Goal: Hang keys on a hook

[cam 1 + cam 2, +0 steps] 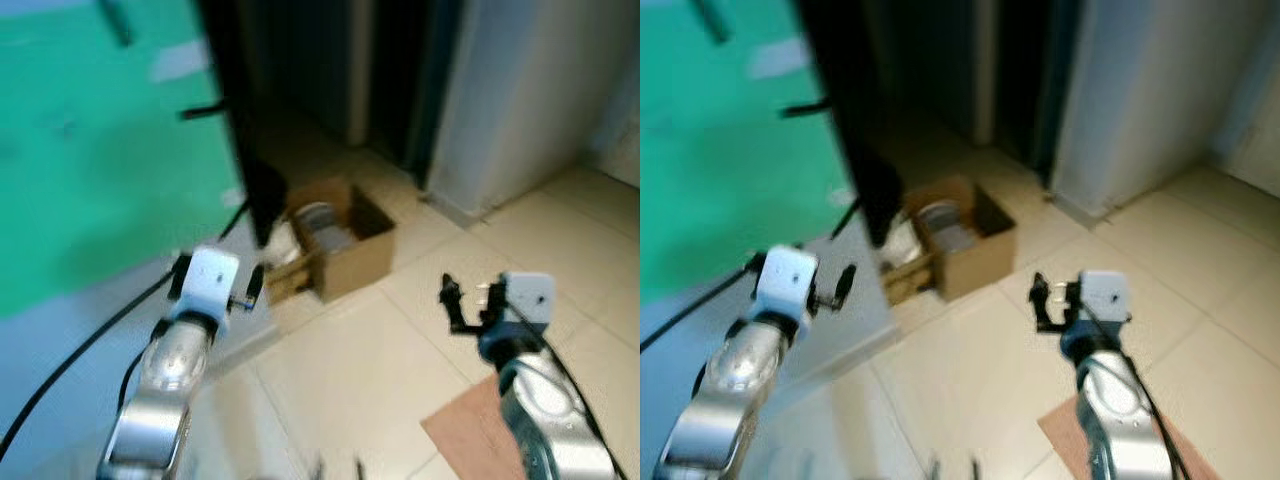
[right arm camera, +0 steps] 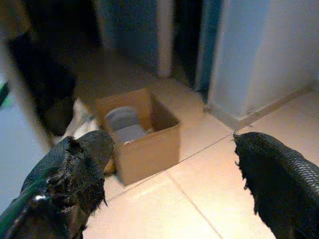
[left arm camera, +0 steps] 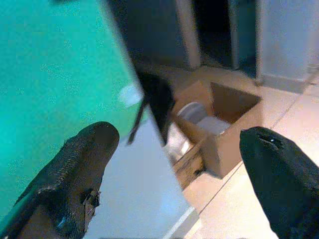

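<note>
Risk: neither keys nor a hook can be made out, so any reach from here would be blind. The head views are blurred, and a step forward could strike the box (image 1: 340, 240) or snag the cable (image 1: 70, 360) by the left arm.

Left gripper (image 3: 174, 164): fingers wide apart, holding nothing. Right gripper (image 2: 169, 174): fingers wide apart, holding nothing.

Surface: pale tiled floor (image 1: 360, 380) with a brown mat (image 1: 470, 435) near the right arm. Room: green panel (image 1: 90, 140) at left, dark doorway (image 1: 390, 70) ahead, white wall (image 1: 530, 90) at right.

A pale beige tiled floor (image 1: 360, 370) is seen; an open brown cardboard box (image 1: 345, 240) is set on it ahead of both grippers, and a flat brown cardboard sheet (image 1: 470, 435) is laid beneath the right arm.
</note>
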{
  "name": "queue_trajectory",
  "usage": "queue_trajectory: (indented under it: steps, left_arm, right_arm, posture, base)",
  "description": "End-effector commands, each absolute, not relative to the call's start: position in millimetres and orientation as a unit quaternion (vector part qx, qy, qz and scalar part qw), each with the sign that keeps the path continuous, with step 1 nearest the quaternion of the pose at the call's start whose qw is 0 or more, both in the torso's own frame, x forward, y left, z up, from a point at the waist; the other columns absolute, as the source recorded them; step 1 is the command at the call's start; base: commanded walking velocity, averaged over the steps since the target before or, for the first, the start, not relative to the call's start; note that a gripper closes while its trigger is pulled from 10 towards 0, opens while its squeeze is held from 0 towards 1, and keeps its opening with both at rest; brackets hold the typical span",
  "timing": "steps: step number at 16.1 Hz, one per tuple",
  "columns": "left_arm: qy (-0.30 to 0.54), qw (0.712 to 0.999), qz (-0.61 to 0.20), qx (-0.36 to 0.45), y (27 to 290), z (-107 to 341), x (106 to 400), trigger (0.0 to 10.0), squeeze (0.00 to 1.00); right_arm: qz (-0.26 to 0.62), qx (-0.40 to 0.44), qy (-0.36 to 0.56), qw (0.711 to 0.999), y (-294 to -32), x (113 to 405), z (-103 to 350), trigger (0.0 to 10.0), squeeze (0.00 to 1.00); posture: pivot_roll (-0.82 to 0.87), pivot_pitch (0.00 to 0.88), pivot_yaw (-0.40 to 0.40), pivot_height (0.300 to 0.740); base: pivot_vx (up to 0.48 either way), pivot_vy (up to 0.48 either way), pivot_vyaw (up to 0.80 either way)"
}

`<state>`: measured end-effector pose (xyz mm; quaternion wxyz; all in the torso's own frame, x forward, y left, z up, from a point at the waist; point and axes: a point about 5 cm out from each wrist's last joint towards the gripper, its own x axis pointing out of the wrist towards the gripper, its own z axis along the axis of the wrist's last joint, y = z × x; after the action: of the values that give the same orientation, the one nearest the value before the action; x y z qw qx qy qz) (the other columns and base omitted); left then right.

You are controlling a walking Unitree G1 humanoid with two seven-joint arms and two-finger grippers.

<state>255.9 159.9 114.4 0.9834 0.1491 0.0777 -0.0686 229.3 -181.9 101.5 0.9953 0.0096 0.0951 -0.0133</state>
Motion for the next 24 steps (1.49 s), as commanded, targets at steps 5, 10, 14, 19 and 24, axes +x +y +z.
queue_trajectory:
  steps: [5, 10, 14, 19, 24]
  left_arm:
    - [0.084, 0.984, -0.071, 0.14, 154, 108, 249, 10.0, 0.92]
    - [0.084, 0.982, -0.023, 0.169, 174, 113, 249, 10.0, 0.91]
    - [0.084, 0.985, -0.021, 0.149, 173, 113, 246, 10.0, 0.91]
    - [0.062, 0.985, -0.046, 0.153, 157, 119, 258, 10.0, 0.92]
    - [0.062, 0.985, -0.046, 0.154, 155, 116, 264, 10.0, 0.91]
  right_arm:
    - [-0.018, -0.002, 0.099, 0.995, -188, 227, 103, 10.0, 1.0]
    - [-0.02, 0.031, 0.123, 0.992, -170, 236, 96, 10.0, 1.0]
    - [-0.008, -0.053, 0.103, 0.993, -171, 242, 101, 10.0, 1.0]
    - [-0.063, 0.016, 0.133, 0.989, -183, 240, 96, 10.0, 1.0]
    - [-0.066, -0.015, 0.1, 0.993, -186, 246, 107, 10.0, 1.0]
  posture:
    - [-0.1, 0.0, 0.028, 0.74]
    - [-0.03, 0.0, 0.005, 0.74]
    - [-0.05, 0.0, 0.013, 0.74]
    - [-0.06, 0.0, 0.029, 0.74]
    - [-0.09, 0.0, 0.035, 0.74]
  base:
    - [0.0, 0.0, 0.8]
    - [0.0, 0.0, 0.8]
    - [0.0, 0.0, 0.8]
    - [0.0, -0.052, 0.8]
    - [0.0, -0.227, 0.43]
